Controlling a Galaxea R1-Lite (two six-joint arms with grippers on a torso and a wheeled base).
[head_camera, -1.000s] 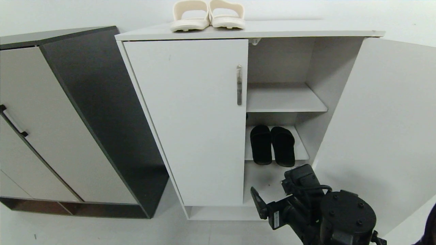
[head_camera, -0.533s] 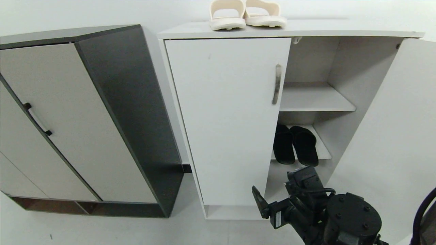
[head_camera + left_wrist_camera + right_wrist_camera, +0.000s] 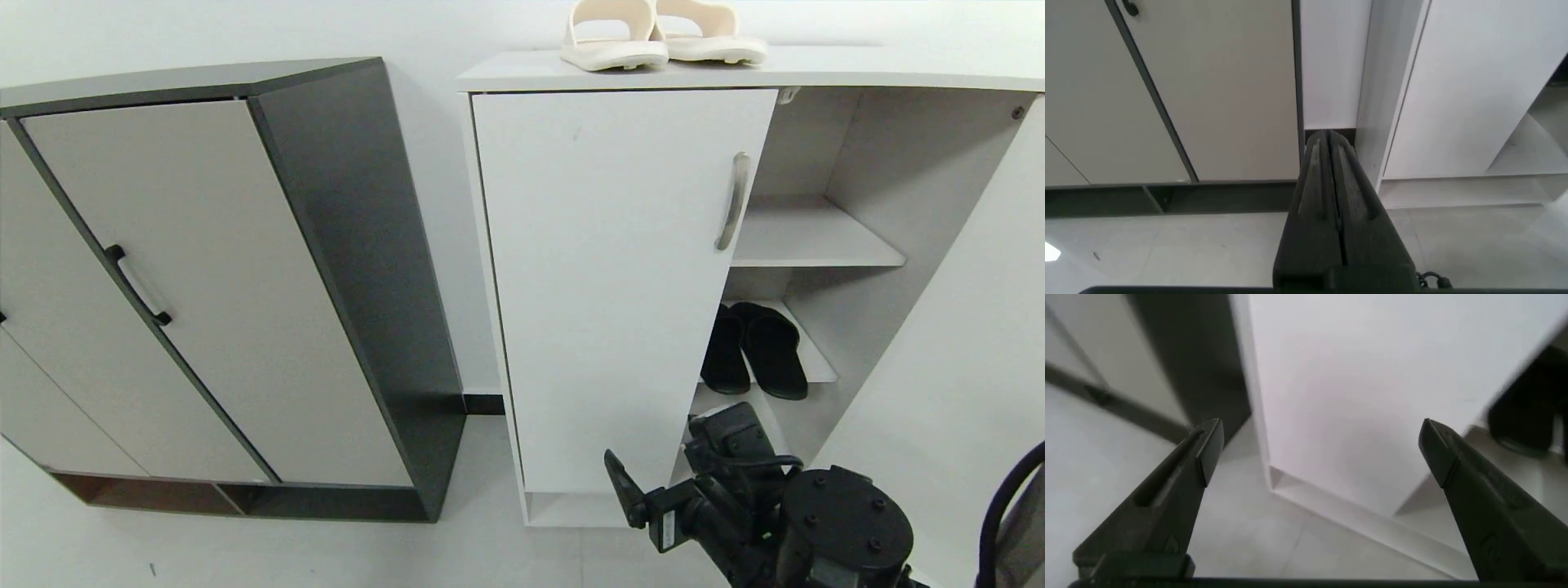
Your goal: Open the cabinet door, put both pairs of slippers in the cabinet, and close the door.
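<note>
Head view: white cabinet point(image 3: 506, 80) has its right door point(image 3: 963, 367) swung wide and its left door point(image 3: 620, 286) shut. Dark cabinet point(image 3: 359, 245) near on the left, strip of wall point(image 3: 467, 245) between. Right gripper point(image 3: 1319, 445) low before the shut door, fingers spread wide, empty. Left gripper point(image 3: 1327, 163) pressed closed, empty. Black slippers point(image 3: 767, 351) side by side on lower shelf point(image 3: 819, 367), long axes front-to-back; cream slippers point(image 3: 661, 37) likewise on top.
</note>
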